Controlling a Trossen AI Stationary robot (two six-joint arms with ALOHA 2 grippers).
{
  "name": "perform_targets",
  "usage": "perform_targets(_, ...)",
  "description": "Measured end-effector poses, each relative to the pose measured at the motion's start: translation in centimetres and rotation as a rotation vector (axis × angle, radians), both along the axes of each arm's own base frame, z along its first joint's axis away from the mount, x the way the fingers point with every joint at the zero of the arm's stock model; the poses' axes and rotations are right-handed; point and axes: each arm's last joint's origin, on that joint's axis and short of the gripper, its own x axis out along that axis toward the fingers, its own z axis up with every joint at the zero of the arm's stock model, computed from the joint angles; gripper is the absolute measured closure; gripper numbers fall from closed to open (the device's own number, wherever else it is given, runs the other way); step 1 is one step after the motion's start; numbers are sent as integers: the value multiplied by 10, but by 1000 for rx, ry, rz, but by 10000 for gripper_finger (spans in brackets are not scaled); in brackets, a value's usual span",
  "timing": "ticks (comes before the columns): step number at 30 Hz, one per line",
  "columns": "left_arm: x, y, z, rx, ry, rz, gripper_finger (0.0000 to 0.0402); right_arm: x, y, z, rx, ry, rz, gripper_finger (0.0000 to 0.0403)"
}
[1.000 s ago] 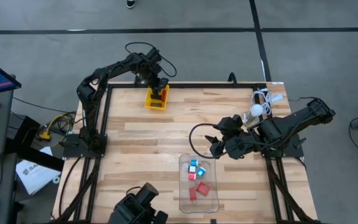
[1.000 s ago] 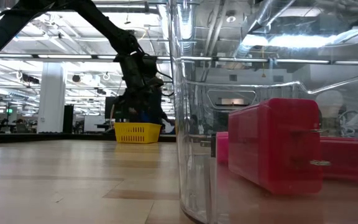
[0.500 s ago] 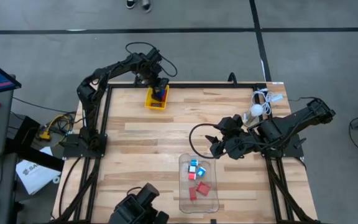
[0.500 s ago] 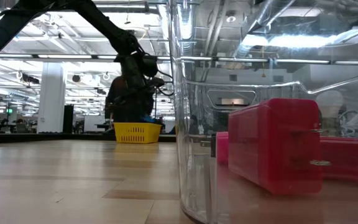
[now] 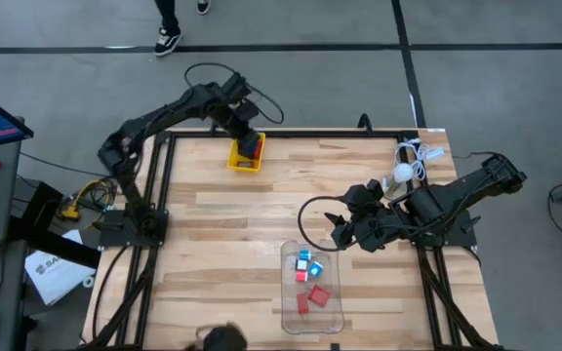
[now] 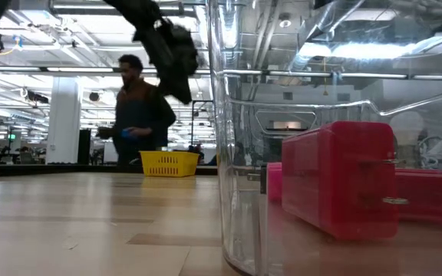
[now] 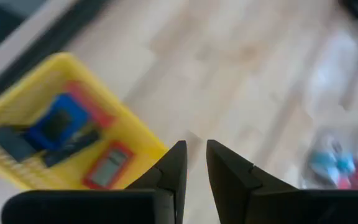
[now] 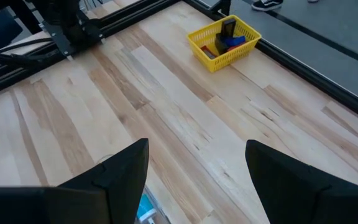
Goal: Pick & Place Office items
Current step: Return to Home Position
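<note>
left gripper (image 7: 194, 149): held in the air above the yellow tray (image 5: 233, 161), at the upper middle of the high view; in the low view it is seen at the upper left, well clear of the table (image 5: 213, 234). Its fingers (image 7: 174, 171) are drawn almost together, with only a thin slit left between them, and nothing is gripped.
right gripper (image 5: 341, 230): placed at the middle right of the high view, just past the upper edge of the clear bin (image 5: 283, 290). Its fingers (image 8: 126, 168) are spread wide apart and nothing is held.
office items (image 8: 229, 37) in the tray: a blue block (image 7: 58, 121), a red piece (image 7: 107, 165) with a pale face and a dark rectangle (image 7: 11, 144) are seen lying inside the yellow tray; whether more lie there cannot be told.
office items in the bin: red blocks (image 5: 319, 294) in the middle and white-and-cyan bits (image 5: 304, 257) toward the upper end are contained in the clear bin, at the lower middle of the high view; in the low view one red block is shown large at the right, close behind the clear wall.
white lamp (image 5: 401, 173): found with its coiled cable at the table's upper right corner, near the right arm.
person (image 6: 138, 115): seen beyond the table's far edge, left of centre in the low view, behind the yellow tray.
</note>
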Motion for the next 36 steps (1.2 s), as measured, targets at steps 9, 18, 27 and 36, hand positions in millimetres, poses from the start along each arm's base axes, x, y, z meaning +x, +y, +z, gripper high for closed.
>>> perform_targets(9, -52, -111, 28, 196, -181, -112, 332, -11, 15, -1, -54, -5, 14, 143)
perform_targets(18, -136, -197, -11, 356, -541, -170, 331, -26, 28, -4, -41, -21, -15, 143)
perform_targets(27, -159, -226, -79, 472, -875, -249, 337, -35, 37, -1, -106, -115, -48, 143)
perform_targets(36, -173, -232, -100, 443, -968, -347, 339, -42, 40, 3, -97, -174, -60, 143)
